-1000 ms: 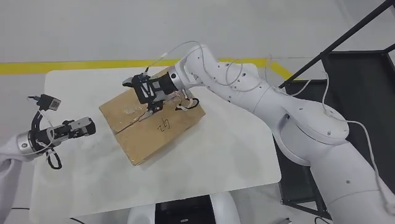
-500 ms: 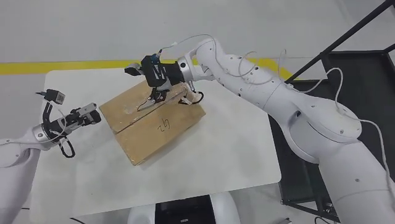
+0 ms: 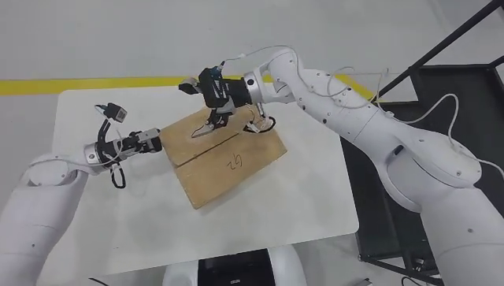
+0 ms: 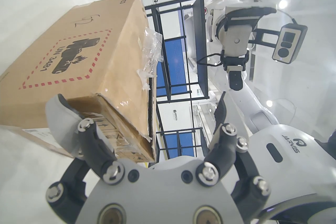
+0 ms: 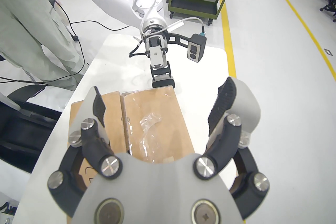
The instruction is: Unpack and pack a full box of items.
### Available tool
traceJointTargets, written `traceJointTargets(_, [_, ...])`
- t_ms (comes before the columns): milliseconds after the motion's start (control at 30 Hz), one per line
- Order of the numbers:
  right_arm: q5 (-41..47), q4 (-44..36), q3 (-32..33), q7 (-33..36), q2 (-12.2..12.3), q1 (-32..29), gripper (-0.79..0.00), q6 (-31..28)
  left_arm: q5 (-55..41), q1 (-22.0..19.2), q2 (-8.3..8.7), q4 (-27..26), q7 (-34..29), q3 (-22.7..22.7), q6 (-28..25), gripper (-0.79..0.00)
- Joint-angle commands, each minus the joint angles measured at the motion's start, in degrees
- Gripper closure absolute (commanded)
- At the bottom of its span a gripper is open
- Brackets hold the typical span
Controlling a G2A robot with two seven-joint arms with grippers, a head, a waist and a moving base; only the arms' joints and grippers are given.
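The closed box hides whatever lies inside it.

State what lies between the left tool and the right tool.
The cardboard box, with crumpled clear tape on top. In the top view the left tool sits at one end and the right tool hangs over its far edge.

box on table, left claw beside it

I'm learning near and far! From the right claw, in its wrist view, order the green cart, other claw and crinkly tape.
1. crinkly tape, on the box just below.
2. left claw, at the box's far end.
3. green cart, on the floor beyond.
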Motion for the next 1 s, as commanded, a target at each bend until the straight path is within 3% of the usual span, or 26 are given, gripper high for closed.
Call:
traceJointTargets(0, [0.0,-1.1,0.5,2.8,1.0,-0.2,-0.785,0.0,-0.5,-1.7,-1.01,0.6,-0.1,2.7,-0.2,-0.785])
traceJointTargets(167, [0.7,-4.5,1.0,8.5,3.4,-1.0,-0.785,0.0,-1.6,-5.5,-3.17,3.1,-0.7,7.1,-1.7,-0.785])
traceJointTargets(300, [3.4,-7.3,0.6,11.4,5.2,-1.8,-0.785,0.0,-3.7,-6.8,-3.42,6.1,-2.6,6.4,-2.8,-0.785])
traceJointTargets(433, [8.4,-7.9,1.2,12.8,6.8,-3.0,-0.785,0.0,-5.1,-4.7,-1.7,5.9,-3.8,1.7,-1.5,-0.785])
traceJointTargets(567, [10.1,-8.4,3.1,14.7,8.9,-4.3,-0.785,0.0,-5.8,0.5,1.1,3.2,-5.5,-5.8,0.1,-0.785])
traceJointTargets(667, [5.2,-11.4,5.3,14.9,10.7,-5.3,-0.785,0.0,-7.4,4.9,2.76,0.3,-7.4,-10.8,2.1,-0.785])
traceJointTargets(800, [-2.9,-15.6,8.0,9.9,13.6,-9.4,-0.785,0.0,-7.1,9.6,4.3,-3.6,-8.9,-15.9,3.5,-0.785])
traceJointTargets(900, [-5.9,-16.4,9.4,8.1,15.4,-12.2,-0.785,0.0,-7.0,12.0,4.93,-5.2,-9.3,-18.5,4.0,-0.785])
traceJointTargets(967, [-4.9,-17.1,10.6,7.8,15.8,-14.2,-0.785,3.3,-7.0,12.0,4.93,-5.2,-9.3,-18.5,4.0,-0.785])
